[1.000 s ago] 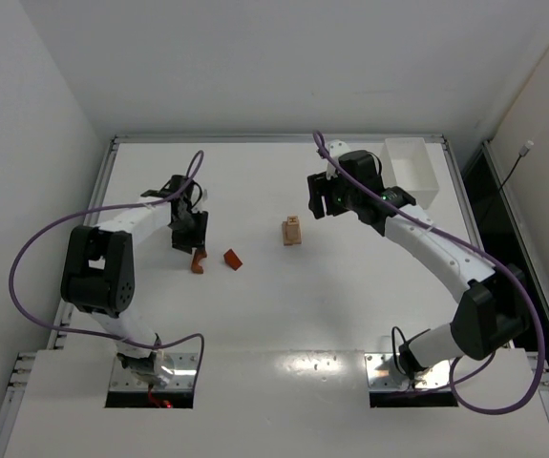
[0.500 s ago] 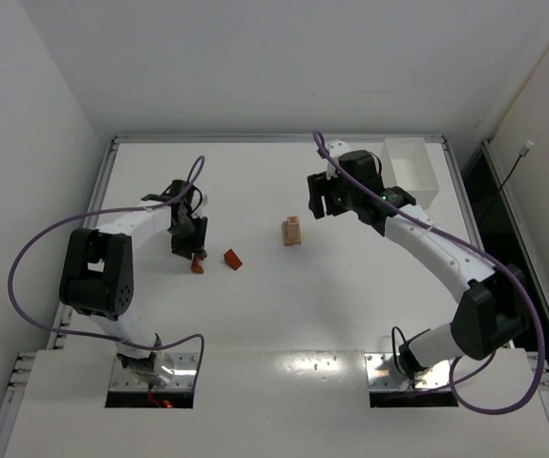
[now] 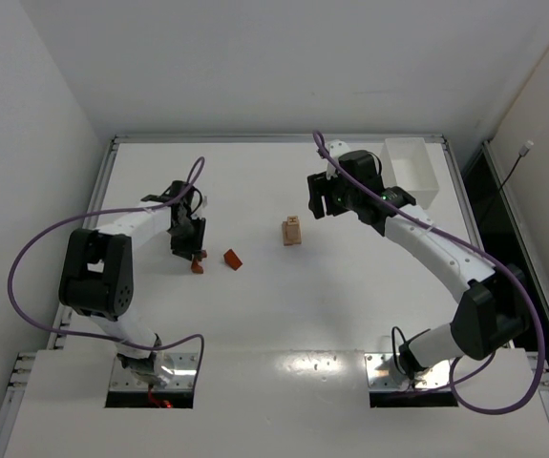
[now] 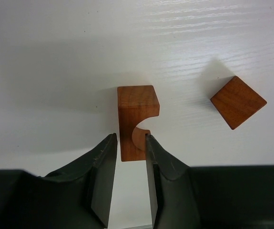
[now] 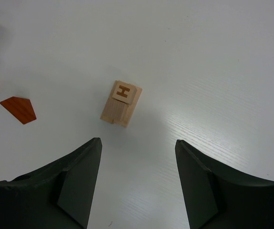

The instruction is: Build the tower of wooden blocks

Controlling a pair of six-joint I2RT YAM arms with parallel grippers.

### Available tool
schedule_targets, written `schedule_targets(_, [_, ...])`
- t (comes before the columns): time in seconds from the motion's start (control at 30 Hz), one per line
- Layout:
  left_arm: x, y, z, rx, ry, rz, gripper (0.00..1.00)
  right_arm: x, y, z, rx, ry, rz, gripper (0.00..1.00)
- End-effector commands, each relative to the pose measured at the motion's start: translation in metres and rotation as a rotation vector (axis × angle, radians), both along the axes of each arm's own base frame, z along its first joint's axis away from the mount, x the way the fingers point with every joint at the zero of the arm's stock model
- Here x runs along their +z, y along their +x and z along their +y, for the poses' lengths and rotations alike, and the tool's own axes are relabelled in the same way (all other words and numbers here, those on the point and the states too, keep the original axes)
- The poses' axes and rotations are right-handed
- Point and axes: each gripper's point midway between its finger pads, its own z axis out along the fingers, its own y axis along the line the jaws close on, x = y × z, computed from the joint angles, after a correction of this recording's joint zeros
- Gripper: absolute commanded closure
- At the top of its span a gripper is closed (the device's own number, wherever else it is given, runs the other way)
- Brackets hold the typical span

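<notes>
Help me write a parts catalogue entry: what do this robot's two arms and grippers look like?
The left arm and right arm match: white tubular links joined by chunky black joint housings. A purple cable loops loosely beside each one. The left gripper and right gripper each have two matte black, wedge-shaped fingers tapering to blunt tips.

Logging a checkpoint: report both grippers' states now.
Left gripper: closing on the arch.
Right gripper: open, empty.

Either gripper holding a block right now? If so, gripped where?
Right gripper is open, holding nothing. Left gripper straddles the near leg of the reddish-brown arch block lying on the table; a firm clamp cannot be told.
</notes>
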Motion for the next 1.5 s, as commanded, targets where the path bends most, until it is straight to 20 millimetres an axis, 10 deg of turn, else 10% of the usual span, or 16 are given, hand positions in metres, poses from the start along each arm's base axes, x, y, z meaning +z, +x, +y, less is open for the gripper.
schedule_targets(0.0, [-0.002, 0.004, 0.004, -0.003, 0.009, -0.004, 0.74, 0.01, 0.007, 0.002, -0.011, 0.022, -0.03, 0.39])
schedule_targets(0.27, [-0.009, 0.007, 0.006, 0.006, 0.012, 0.009, 0.75, 0.007, 0.012, 0.004, -0.011, 0.021, -0.029, 0.39])
schedule_targets(0.5, [-0.001, 0.014, 0.007, 0.009, 0.016, -0.019, 1.0, 0.004, 0.012, 0.004, -0.017, 0.024, -0.017, 0.39])
schedule_targets(0.67, [0.055, 0.037, 0.002, -0.057, 0.071, -0.226, 1.0, 0.004, 0.007, 0.004, -0.009, 0.029, -0.016, 0.39])
schedule_targets(0.8, [0.129, 0.048, -0.047, -0.285, 0.134, -0.558, 1.0, 0.006, 0.011, -0.007, -0.046, -0.011, -0.05, 0.39])
schedule_targets(1.03, [0.178, 0.03, -0.097, -0.581, 0.354, -0.927, 1.0, 0.019, 0.017, -0.048, -0.196, -0.102, -0.13, 0.39])
schedule_targets(1.3, [0.142, -0.041, -0.151, -1.052, 0.516, -1.196, 1.0, 0.015, 0.012, -0.149, -0.527, -0.13, -0.086, 0.38])
schedule_targets(1.47, [0.127, -0.072, -0.177, -1.214, 0.581, -1.339, 1.0, 0.021, 0.001, -0.168, -0.558, -0.086, -0.083, 0.38])
